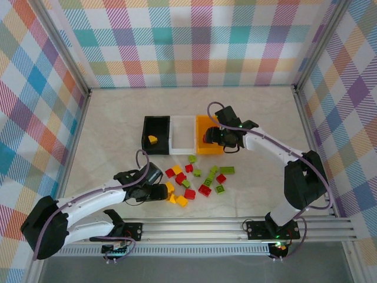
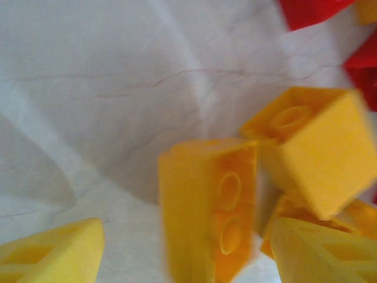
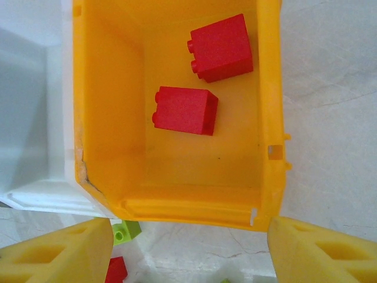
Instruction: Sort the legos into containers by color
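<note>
My left gripper [image 1: 160, 192] stands open at the pile's left edge. Its yellow fingers [image 2: 53, 253] straddle a yellow-orange brick [image 2: 206, 206] lying on its side, with a gap on both sides. A second yellow-orange brick [image 2: 312, 141] lies just right of it. My right gripper [image 3: 188, 253] hangs open and empty over the near rim of the orange bin [image 3: 271, 118], which holds two red bricks [image 3: 221, 47] [image 3: 185, 111]. The black bin [image 1: 156, 125] holds one yellow brick [image 1: 152, 140]. The white bin [image 1: 183, 134] stands between the two. Red, green and yellow legos [image 1: 200, 180] lie scattered in front.
Metal frame posts and checked walls close in the table on three sides. The arms' mounting rail [image 1: 200, 227] runs along the near edge. A green brick [image 3: 126, 230] and a red brick [image 3: 116, 270] lie just below the orange bin.
</note>
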### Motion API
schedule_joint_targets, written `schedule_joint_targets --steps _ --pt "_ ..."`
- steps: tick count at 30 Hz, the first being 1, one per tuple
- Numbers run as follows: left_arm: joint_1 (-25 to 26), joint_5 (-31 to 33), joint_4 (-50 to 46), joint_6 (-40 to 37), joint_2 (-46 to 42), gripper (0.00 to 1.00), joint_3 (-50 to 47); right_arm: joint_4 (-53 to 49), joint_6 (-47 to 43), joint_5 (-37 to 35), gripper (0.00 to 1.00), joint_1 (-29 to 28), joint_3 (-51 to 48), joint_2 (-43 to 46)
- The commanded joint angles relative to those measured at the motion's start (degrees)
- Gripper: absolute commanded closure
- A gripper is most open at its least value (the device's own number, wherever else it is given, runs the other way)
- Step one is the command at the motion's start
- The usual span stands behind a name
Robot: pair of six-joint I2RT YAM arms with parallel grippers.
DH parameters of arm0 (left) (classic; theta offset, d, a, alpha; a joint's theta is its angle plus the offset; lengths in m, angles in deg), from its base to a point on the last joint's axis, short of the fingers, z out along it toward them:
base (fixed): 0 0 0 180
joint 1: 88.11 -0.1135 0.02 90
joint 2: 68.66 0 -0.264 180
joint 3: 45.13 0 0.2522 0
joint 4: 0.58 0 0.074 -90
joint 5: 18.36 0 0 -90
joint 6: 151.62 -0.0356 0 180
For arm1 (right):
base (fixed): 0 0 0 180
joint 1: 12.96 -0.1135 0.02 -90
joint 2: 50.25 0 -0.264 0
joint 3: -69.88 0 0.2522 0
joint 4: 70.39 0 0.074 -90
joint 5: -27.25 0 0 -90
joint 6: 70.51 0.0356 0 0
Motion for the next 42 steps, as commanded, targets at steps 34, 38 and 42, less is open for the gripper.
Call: schedule_joint_targets --steps 34,38,42 --pt "-3.7 6.7 -0.2 -1.5 3.3 0.55 3.4 2.4 1.1 -0.4 0.29 0.4 -3.0 4.2" --pt "-5.2 10.3 -4.7 -3.7 1.3 0.56 12.1 2.0 1.2 0.0 0.29 0.4 -2.8 4.8" --pt "-11.7 13.0 -3.2 -7.7 5.5 0.57 22.1 2.0 1.7 -0.1 0.29 0.5 -3.6 5.8"
